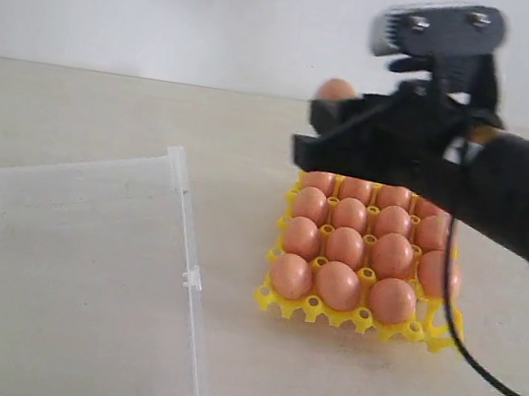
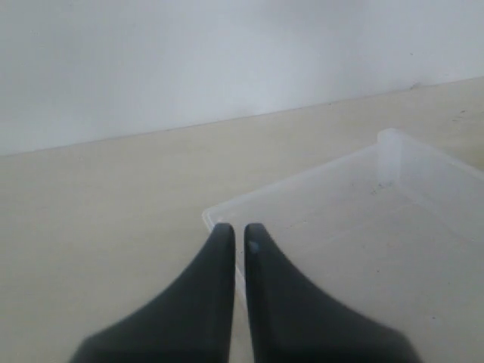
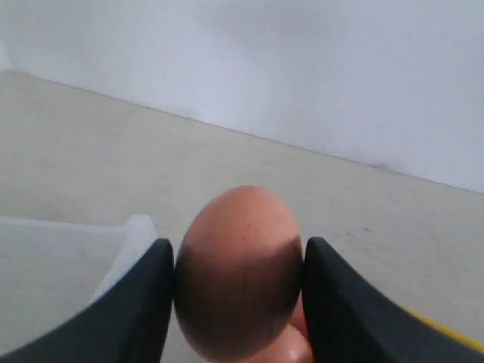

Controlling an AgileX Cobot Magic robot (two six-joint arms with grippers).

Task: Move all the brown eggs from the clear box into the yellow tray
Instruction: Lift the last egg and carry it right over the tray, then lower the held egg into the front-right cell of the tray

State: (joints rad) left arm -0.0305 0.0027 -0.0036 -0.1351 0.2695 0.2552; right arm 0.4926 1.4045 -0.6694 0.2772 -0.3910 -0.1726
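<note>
My right gripper [image 1: 318, 116] hangs over the far edge of the yellow tray [image 1: 356, 319], shut on one brown egg [image 1: 335, 90]. In the right wrist view that egg [image 3: 238, 272] fills the space between the two black fingers [image 3: 136, 310], with another egg [image 3: 291, 349] showing just beneath it. Several brown eggs [image 1: 345, 245] sit in the tray's cups. The clear box [image 1: 55, 266] lies to the left of the tray, and no eggs show inside it. My left gripper [image 2: 238, 231] is shut on nothing above a corner of the clear box [image 2: 363, 227]; the exterior view does not show it.
The box's near-right rim carries a small clip tab [image 1: 192, 278] close to the tray's left side. A black cable [image 1: 478, 369] loops from the right arm down past the tray's right edge. A white wall stands behind the beige table [image 1: 108, 115].
</note>
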